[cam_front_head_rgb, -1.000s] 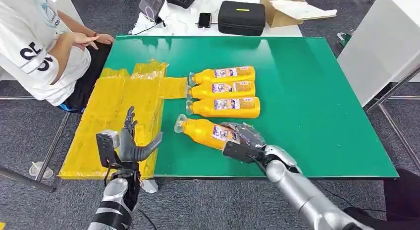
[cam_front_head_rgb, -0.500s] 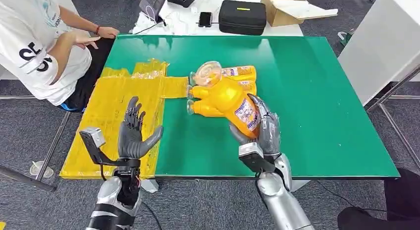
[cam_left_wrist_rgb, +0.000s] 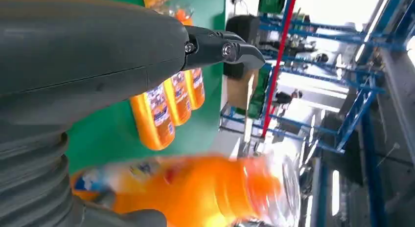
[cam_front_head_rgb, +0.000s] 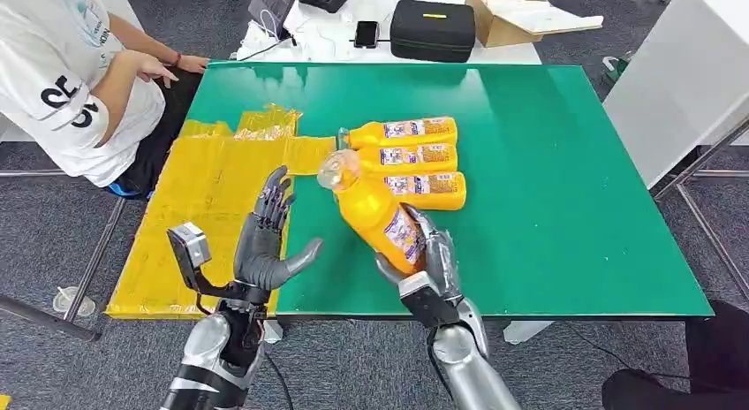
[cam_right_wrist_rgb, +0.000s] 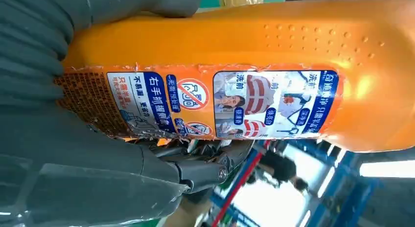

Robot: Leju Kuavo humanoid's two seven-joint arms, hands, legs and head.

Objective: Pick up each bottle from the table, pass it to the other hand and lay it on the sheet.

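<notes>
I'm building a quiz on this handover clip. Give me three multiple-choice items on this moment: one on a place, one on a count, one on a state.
1. Where does the yellow sheet lie?
A. over the table's left end
B. on the black case
C. on the floor at the right

2. How many bottles lie flat on the green table?
A. one
B. three
C. five

3. What is the left hand doing?
A. gripping a bottle
B. pressing on the sheet
C. held open, holding nothing

Answers:
1 A, it covers the table's left end near the person.
2 B, three lying bottles; a fourth, the held bottle, is in the right hand.
3 C, its fingers are spread, apart from the bottle.
</notes>
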